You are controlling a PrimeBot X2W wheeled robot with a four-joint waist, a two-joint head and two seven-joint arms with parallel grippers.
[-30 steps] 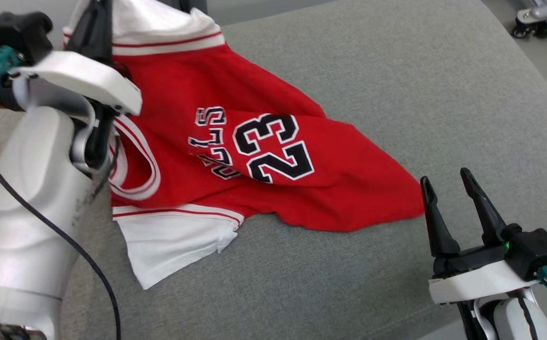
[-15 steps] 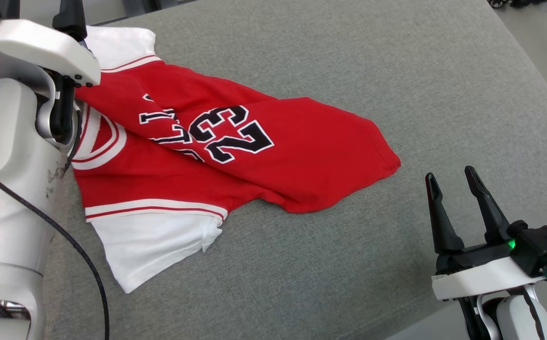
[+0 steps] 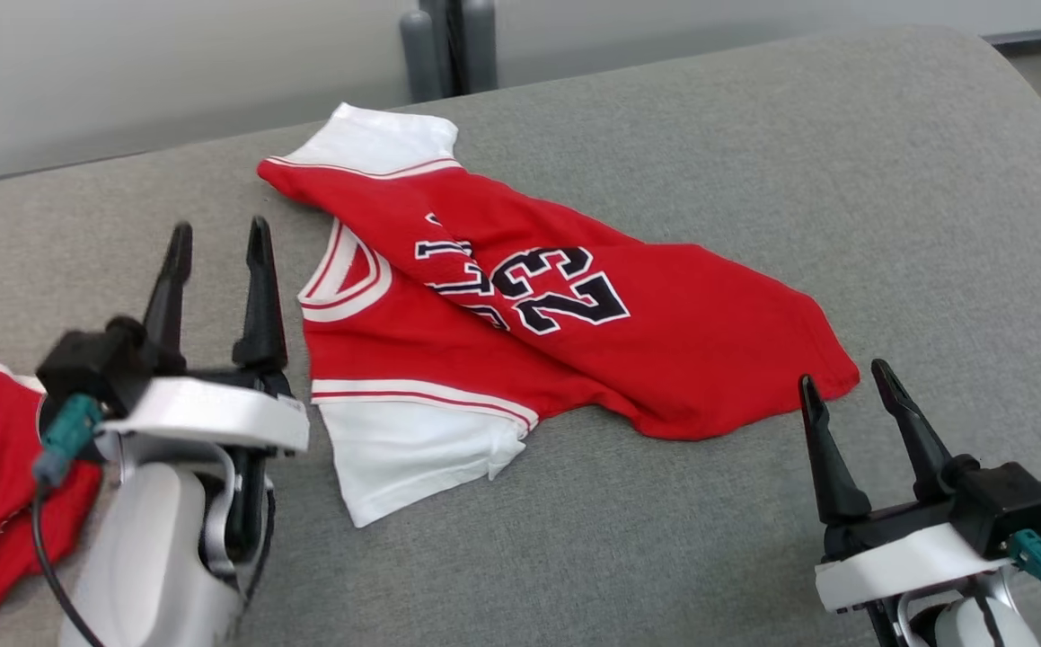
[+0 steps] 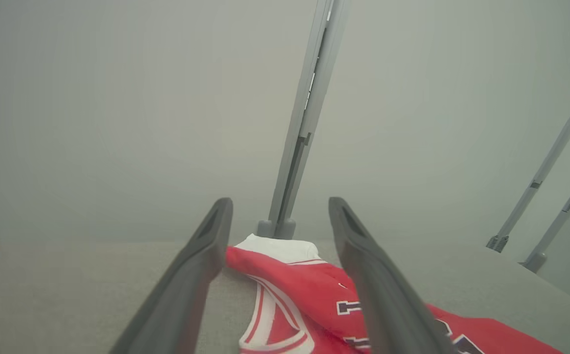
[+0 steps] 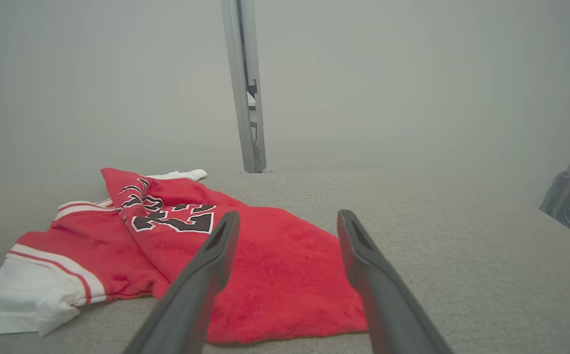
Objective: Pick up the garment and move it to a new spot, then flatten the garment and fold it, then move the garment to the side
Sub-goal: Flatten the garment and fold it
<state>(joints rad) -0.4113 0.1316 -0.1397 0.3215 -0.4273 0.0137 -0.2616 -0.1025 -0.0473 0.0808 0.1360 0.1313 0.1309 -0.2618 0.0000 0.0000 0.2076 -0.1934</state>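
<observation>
Left gripper (image 3: pixel 219 226), jaws wide, beside rumpled garment (image 3: pixel 664 332)

We see the red jersey (image 3: pixel 682 332) lying rumpled on the grey bench (image 3: pixel 933 180), our left tool (image 3: pixel 220 226) and right tool (image 3: pixel 843 373) flanking it, both spread open and empty.

Head view: from above we look forward and down on the grey cushion (image 3: pixel 843 162), with the left gripper (image 3: pixel 219 226) and right gripper (image 3: pixel 843 373) at our lower corners.
Left wrist view: low and close to the cushion, we face the far wall (image 4: pixel 117 98).
Right wrist view: likewise low, we face that wall from the hem end of the red jersey (image 5: pixel 275 275).
Shared: we see the jersey and the grey post (image 5: pixel 245 88) in all three.
</observation>
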